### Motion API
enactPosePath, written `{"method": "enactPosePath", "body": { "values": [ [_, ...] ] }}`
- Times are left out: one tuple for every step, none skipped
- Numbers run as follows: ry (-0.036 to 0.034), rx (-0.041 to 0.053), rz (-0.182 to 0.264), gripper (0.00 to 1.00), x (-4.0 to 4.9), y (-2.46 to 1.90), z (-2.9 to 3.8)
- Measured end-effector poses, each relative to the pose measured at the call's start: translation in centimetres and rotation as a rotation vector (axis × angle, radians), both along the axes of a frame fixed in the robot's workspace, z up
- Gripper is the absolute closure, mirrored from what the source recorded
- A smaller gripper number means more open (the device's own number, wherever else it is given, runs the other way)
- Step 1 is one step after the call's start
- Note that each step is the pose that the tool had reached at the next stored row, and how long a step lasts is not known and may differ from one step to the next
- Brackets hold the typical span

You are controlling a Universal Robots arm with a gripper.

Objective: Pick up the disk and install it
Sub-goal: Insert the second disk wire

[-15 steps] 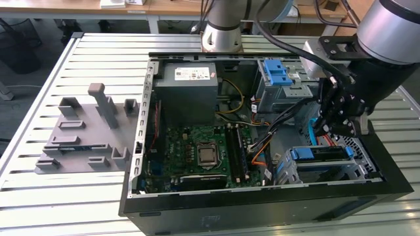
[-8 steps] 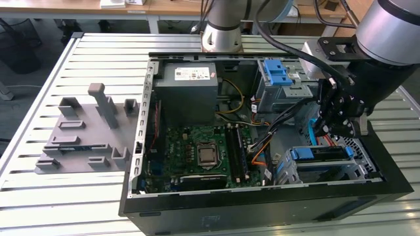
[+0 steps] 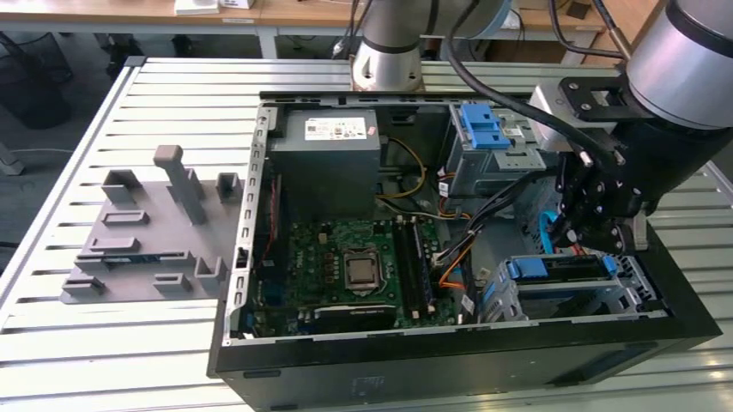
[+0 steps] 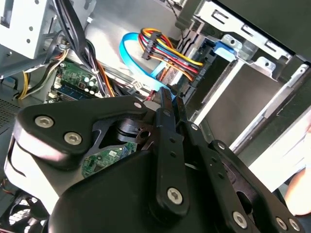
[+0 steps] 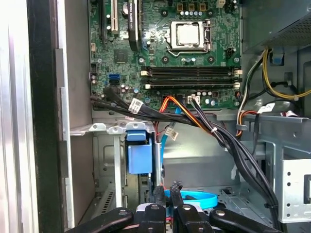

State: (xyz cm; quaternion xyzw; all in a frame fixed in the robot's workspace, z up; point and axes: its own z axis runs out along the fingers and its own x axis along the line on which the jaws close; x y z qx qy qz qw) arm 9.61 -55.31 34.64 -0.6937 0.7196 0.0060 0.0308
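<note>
The disk (image 3: 571, 269) sits in the metal drive cage (image 3: 641, 292) at the near corner of the open computer case, on the exterior view's right, its blue side rail (image 3: 527, 268) facing the motherboard. My gripper (image 3: 607, 242) hangs just above that cage. In the second wrist view the gripper (image 4: 171, 99) is shut, its tips against the bundle of coloured wires (image 4: 165, 58) and the blue flat cable (image 4: 133, 53) beside the drive cage. The first wrist view shows the fingertips (image 5: 158, 190) close together next to the blue rail (image 5: 140, 156).
Inside the case are the motherboard (image 3: 355, 266), a grey power-supply box (image 3: 326, 150) and a blue latch (image 3: 481, 129) on the upper bay. Black cable bundles (image 5: 194, 124) cross near the cage. A grey moulded fixture (image 3: 149, 232) lies on the slatted table.
</note>
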Motion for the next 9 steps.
{"method": "enactPosePath", "body": {
  "values": [
    [-0.0002, 0.0000, 0.000, 0.84, 0.00, -0.16, -0.03],
    [-0.0004, 0.0001, 0.000, 0.84, 0.00, -0.35, -0.06],
    [-0.0005, 0.0000, 0.000, 0.84, 0.00, -0.37, -0.06],
    [-0.0005, 0.0001, 0.000, 0.84, 0.00, -0.39, -0.08],
    [-0.0006, 0.0000, 0.000, 0.84, 0.00, -0.40, -0.07],
    [-0.0008, -0.0001, 0.000, 0.84, 0.00, -0.44, -0.08],
    [-0.0013, 0.0000, 0.000, 0.84, 0.00, -0.51, -0.10],
    [-0.0023, 0.0000, 0.000, 0.84, 0.00, -0.60, -0.11],
    [-0.0037, 0.0000, 0.000, 0.84, -0.01, -0.68, -0.13]
  ]
}}
